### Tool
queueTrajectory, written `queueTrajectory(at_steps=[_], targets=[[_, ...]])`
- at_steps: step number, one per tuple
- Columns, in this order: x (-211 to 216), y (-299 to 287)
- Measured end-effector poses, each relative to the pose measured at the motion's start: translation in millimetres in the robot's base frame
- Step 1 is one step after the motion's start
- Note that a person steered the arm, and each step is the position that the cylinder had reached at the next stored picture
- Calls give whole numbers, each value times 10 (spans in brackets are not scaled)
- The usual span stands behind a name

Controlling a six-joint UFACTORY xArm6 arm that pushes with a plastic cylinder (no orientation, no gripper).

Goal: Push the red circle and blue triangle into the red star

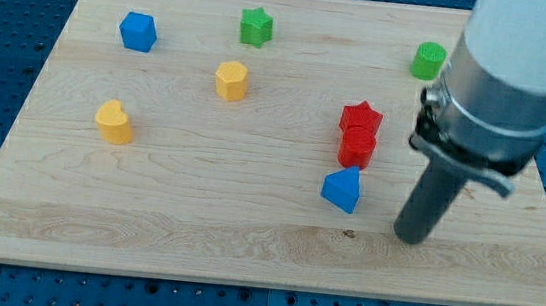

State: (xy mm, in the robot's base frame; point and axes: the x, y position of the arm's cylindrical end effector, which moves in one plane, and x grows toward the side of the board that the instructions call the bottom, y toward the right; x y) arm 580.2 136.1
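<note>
Camera view: my tip (411, 237), a bare rod with no claw to open or close, stands right of the blue triangle (342, 189), which lies just below the red circle (356, 147) touching the red star (361, 117) on the tabletop (244, 241).

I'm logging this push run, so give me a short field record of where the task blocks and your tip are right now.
red star: right of centre
red circle: touching the star, just below it
blue triangle: below the circle; contact cannot be told
my tip: right of the triangle, slightly lower, apart from it
other blocks: none near this cluster
</note>
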Motion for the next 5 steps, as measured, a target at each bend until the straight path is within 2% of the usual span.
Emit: queueTrajectory(at_steps=[1, 2, 5], targets=[[273, -283], [316, -690], [-73, -837]])
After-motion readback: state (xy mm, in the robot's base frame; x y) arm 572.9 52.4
